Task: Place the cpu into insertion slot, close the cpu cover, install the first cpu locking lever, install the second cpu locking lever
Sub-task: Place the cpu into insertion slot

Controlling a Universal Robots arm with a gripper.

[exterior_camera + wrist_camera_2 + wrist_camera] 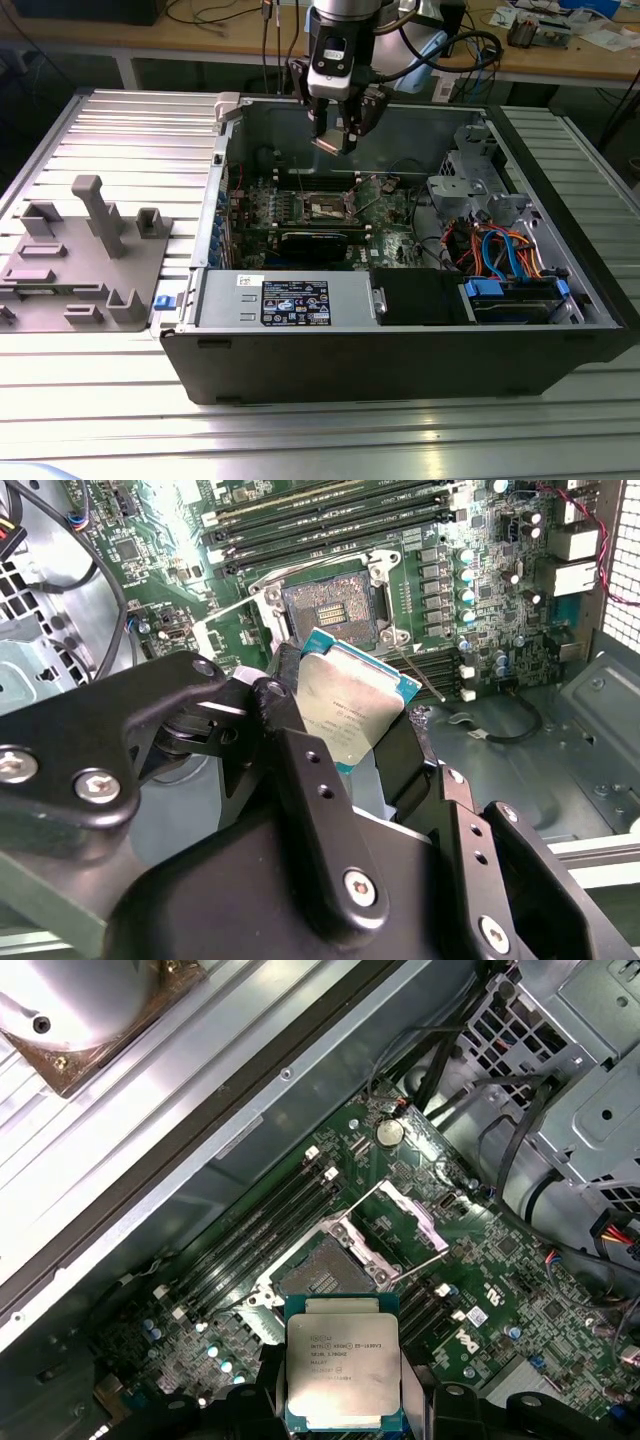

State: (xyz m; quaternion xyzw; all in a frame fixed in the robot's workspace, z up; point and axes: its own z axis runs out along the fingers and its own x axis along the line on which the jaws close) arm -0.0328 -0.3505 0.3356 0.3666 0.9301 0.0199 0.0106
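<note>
My gripper (335,135) hangs inside the open computer case, above the green board, shut on the cpu (331,146). In both wrist views the cpu (345,705) (343,1370) shows its silvery top face, clamped by its edges between black fingers (285,705). The insertion slot (320,1275) (325,605) (326,207) lies below it, dark centre uncovered, a gap of air between them. The cpu cover (408,1210) is swung up off the slot. Two thin locking levers (425,1263) stick out beside the slot, unlatched.
A grey power supply box (285,298) and a black card (315,240) lie nearer the case front. A drive cage with blue and orange cables (500,250) is on the exterior view's right. Memory slots (260,1230) flank the socket. A grey fixture (90,250) stands outside the case.
</note>
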